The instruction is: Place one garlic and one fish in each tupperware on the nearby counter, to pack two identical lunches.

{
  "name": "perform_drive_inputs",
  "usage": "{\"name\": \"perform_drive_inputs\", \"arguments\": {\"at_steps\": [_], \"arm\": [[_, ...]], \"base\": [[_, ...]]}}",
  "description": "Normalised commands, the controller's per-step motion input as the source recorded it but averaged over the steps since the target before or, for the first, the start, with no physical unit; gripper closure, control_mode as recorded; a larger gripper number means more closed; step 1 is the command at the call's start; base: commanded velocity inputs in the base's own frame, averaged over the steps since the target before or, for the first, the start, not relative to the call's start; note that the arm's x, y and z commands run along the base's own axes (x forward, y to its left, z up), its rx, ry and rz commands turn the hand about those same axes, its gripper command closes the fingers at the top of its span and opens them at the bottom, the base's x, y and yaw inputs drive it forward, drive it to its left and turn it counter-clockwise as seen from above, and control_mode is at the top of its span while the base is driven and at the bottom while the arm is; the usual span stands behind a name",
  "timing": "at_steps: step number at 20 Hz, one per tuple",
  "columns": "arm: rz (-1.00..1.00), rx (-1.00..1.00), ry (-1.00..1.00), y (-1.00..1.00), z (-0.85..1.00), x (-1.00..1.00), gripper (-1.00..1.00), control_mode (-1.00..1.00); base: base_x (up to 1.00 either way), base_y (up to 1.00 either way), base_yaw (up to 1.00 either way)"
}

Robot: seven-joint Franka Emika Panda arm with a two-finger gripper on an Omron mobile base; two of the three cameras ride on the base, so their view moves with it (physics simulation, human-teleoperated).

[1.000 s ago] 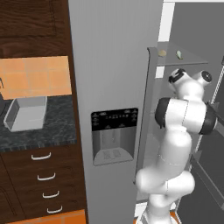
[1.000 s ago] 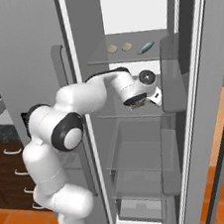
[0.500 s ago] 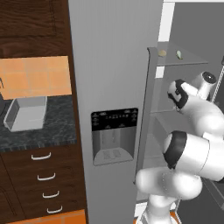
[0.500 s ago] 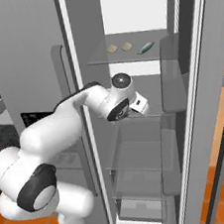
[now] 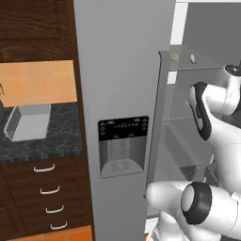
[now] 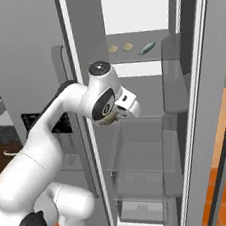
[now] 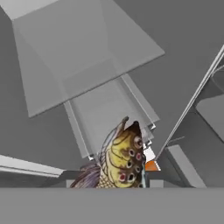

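My gripper [image 6: 111, 119] is shut on a yellow spotted fish [image 7: 123, 161] with a dark fin, which rises from the bottom of the hand view. The hand hangs just inside the open fridge [image 6: 139, 147], in front of its left edge, below the upper shelf. On that shelf lie two pale garlic bulbs [image 6: 112, 49] [image 6: 127, 46] and a second, bluish fish [image 6: 148, 47]. A grey tupperware [image 5: 28, 122] stands on the black-grey speckled counter [image 5: 52, 141] to the left of the fridge. My fingertips are hidden behind the fish.
The closed fridge door with its dark dispenser panel [image 5: 121, 146] stands between the open compartment and the counter. Dark brown drawers with silver handles [image 5: 44, 167] sit under the counter. The open right door [image 6: 209, 97] borders the compartment. Glass shelves [image 6: 141, 156] lie below the hand.
The arm has swung left and slightly down, drawing the hand from deeper in the fridge toward its left edge with the fish held. The shelf items have not moved.
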Motion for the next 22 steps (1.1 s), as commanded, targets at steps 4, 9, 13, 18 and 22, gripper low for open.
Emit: {"name": "perform_drive_inputs", "arguments": {"at_steps": [4, 9, 13, 18, 22], "arm": [[0.13, -0.01, -0.04, 0.21, 0.00, -0.46, 1.00, 1.00], [0.00, 0.00, 0.00, 0.00, 0.00, 0.00, 1.00, 1.00], [0.00, 0.00, 0.00, 0.00, 0.00, 0.00, 1.00, 1.00], [0.00, 0.00, 0.00, 0.00, 0.00, 0.00, 1.00, 1.00], [0.00, 0.00, 0.00, 0.00, 0.00, 0.00, 1.00, 1.00]], "base": [[-0.48, 0.42, 0.19], [-0.78, 1.00, 0.55], [0.16, 1.00, 0.40], [1.00, 1.00, 0.06], [1.00, 1.00, -0.04]]}}
